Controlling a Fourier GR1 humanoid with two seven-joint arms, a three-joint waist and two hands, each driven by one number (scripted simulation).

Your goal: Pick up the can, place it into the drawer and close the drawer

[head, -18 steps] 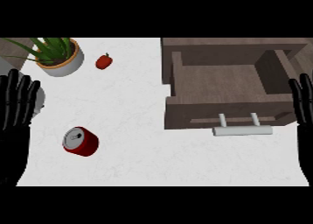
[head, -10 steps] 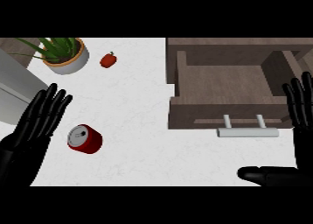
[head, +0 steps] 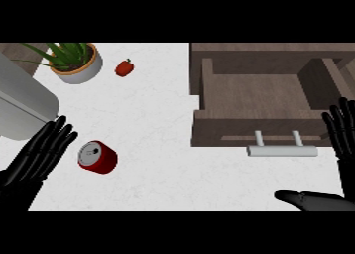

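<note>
A red can (head: 97, 157) with a silver top lies tilted on the white counter at the lower left. My left hand (head: 39, 154) is just left of it, fingers straight and spread, fingertips close to the can but apart from it. The brown drawer (head: 261, 94) stands pulled out at the upper right, its inside bare, with a pale bar handle (head: 282, 150) on its front. My right hand (head: 346, 134) is at the right edge beside the drawer front, fingers straight and upward, thumb (head: 305, 198) stretched out low across the counter.
A potted green plant (head: 74, 60) stands at the back left, with a small red pepper (head: 124, 68) beside it. A large grey rounded object (head: 16, 106) lies along the left edge, just above my left hand. The counter's white top (head: 158, 129) lies between can and drawer.
My left hand has moved right, closer to the can. The view has shifted, so the drawer and can sit differently in it. My right hand's thumb has come into sight at the bottom right.
</note>
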